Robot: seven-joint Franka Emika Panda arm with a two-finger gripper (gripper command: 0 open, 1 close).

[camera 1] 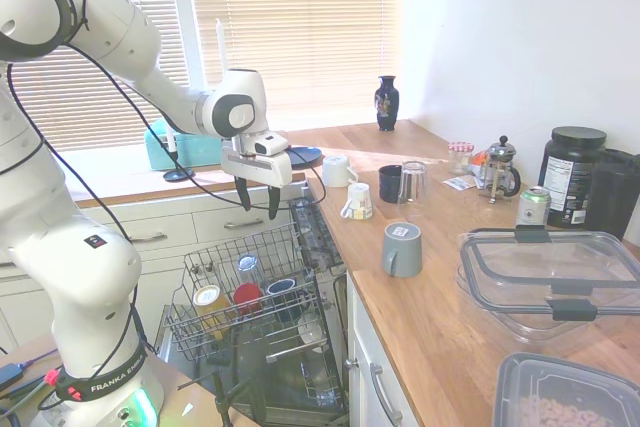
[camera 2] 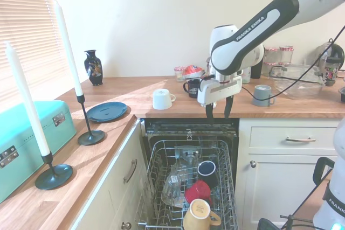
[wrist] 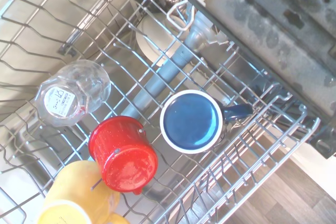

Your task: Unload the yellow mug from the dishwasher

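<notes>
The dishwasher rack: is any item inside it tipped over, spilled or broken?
Nothing looks broken or spilled. In the rack, the yellow mug, the red cup and the clear glass lie tilted, bases showing, as is normal for loading. The blue mug also sits base-out.

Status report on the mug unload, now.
Gripper open, above the rack, empty. Yellow mug upside down at the rack's front end. Red cup right beside it, crowding the grasp.
</notes>
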